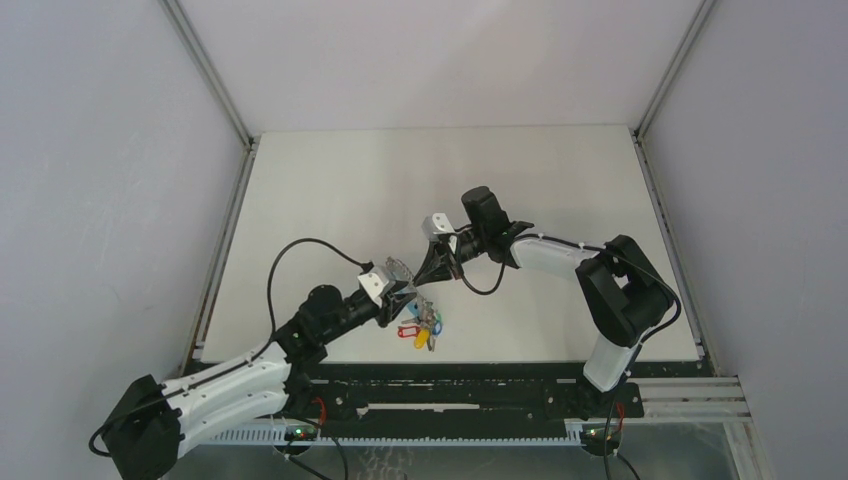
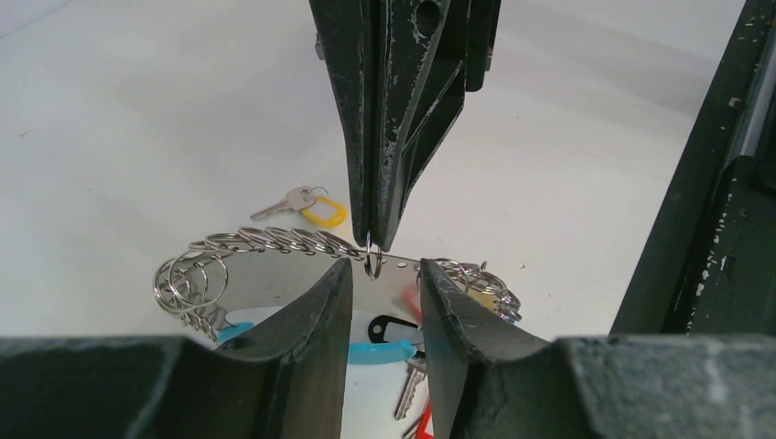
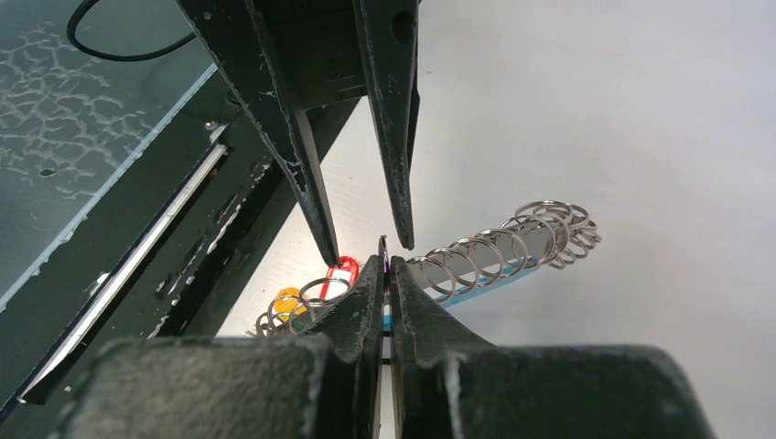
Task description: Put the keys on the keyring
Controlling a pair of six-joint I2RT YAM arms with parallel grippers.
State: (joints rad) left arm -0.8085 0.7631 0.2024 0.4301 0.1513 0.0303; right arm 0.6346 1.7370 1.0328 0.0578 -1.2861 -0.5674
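The keyring (image 1: 401, 269) (image 2: 274, 243) (image 3: 499, 249) is held up over the worktop (image 1: 420, 170), near its front edge and well in from the left, right and far edges. Broad bare surface lies beyond the keyring.

The right gripper (image 1: 430, 268) (image 2: 371, 240) (image 3: 384, 267) is closed tight, its tips pinching a small split ring (image 2: 371, 265) on the keyring's metal band. The left gripper (image 1: 398, 293) (image 2: 384, 273) (image 3: 368, 249) has its fingers apart, one on each side of that pinched spot and just beside the band. Whether they touch the band cannot be told.

A yellow-tagged key (image 2: 307, 207) lies flat on the worktop beyond the keyring, apart from it. Under the keyring dangle keys with a blue tag (image 2: 380, 352) and a red tag (image 3: 340, 273). The left gripper's fingers hide most of them, and their blades are hard to sort out.
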